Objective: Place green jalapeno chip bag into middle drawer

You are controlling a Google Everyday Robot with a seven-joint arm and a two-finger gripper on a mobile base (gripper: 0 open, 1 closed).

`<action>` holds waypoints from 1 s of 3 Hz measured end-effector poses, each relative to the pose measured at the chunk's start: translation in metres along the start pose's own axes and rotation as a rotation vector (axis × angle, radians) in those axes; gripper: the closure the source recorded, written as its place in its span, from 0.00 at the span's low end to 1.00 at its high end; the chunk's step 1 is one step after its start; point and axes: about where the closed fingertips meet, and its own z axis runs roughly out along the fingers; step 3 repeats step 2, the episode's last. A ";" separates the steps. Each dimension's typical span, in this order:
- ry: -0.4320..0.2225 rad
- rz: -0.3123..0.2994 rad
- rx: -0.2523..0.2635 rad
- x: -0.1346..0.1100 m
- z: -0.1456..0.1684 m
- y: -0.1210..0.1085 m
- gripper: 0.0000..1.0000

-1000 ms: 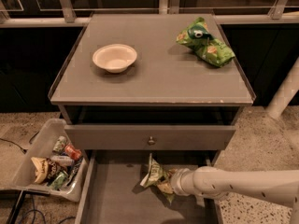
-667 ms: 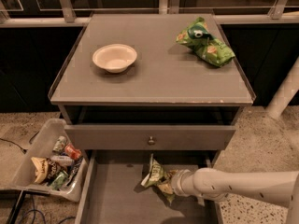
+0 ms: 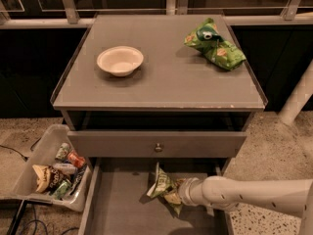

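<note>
chip bag [image 3: 161, 184] olive-green, white edge | middle drawer [image 3: 122, 210] grey | gripper [image 3: 180, 194] off-white, at bag in drawer

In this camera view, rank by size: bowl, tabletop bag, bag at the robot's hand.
1. Bright green bag.
2. White bowl and green jalapeno chip bag, at the gripper in the middle drawer: alike, unranked.
</note>
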 end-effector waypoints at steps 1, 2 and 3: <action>0.000 0.000 0.000 0.000 0.000 0.000 0.17; 0.000 0.000 0.000 0.000 0.000 0.000 0.00; 0.000 0.000 0.000 0.000 0.000 0.000 0.00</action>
